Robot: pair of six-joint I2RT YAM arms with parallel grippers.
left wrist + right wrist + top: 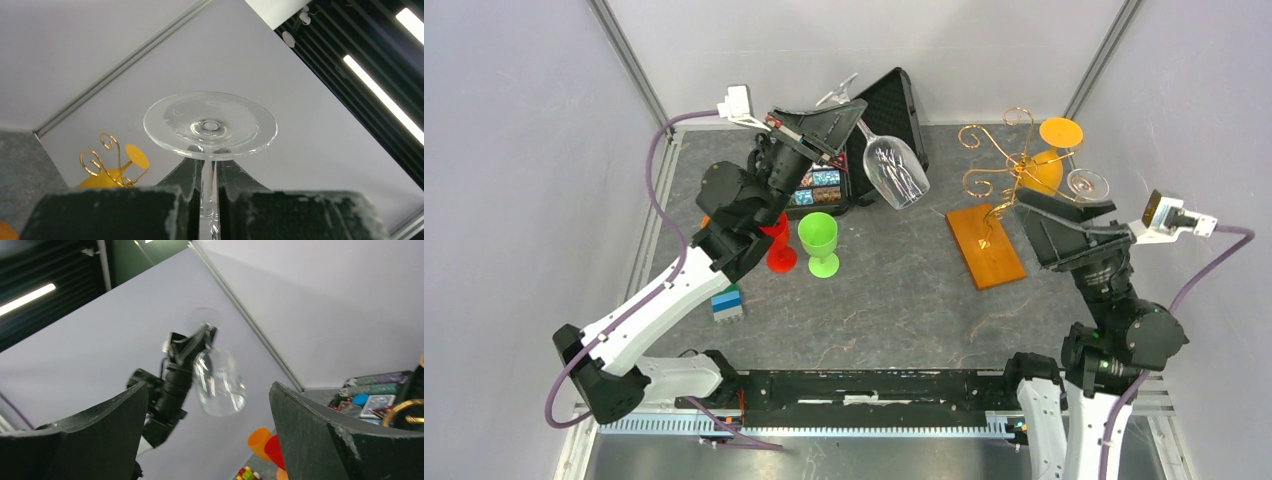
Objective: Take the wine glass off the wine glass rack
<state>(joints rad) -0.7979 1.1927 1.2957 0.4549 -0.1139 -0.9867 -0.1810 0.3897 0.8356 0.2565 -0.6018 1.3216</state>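
Observation:
My left gripper point(849, 112) is shut on the stem of a clear wine glass point(896, 172) and holds it in the air at the back, over the black case, well left of the rack. Its bowl hangs down to the right. In the left wrist view the stem sits between the jaws of my left gripper point(210, 175), with the glass's round foot point(210, 125) above them. The gold wire rack point(1009, 160) stands on its orange-brown base point(984, 245) at right, and a yellow-orange glass point(1049, 165) hangs on it. My right gripper point(1049, 208) is open and empty beside the rack, and the right wrist view shows the held glass point(217, 382) far off.
A black foam-lined case point(894, 110) stands open at the back. A green goblet point(819, 240), a red goblet point(779, 245), a box of cards and chips point(819, 188) and stacked blocks point(727, 303) sit at left. A clear glass foot point(1087, 184) shows right of the rack.

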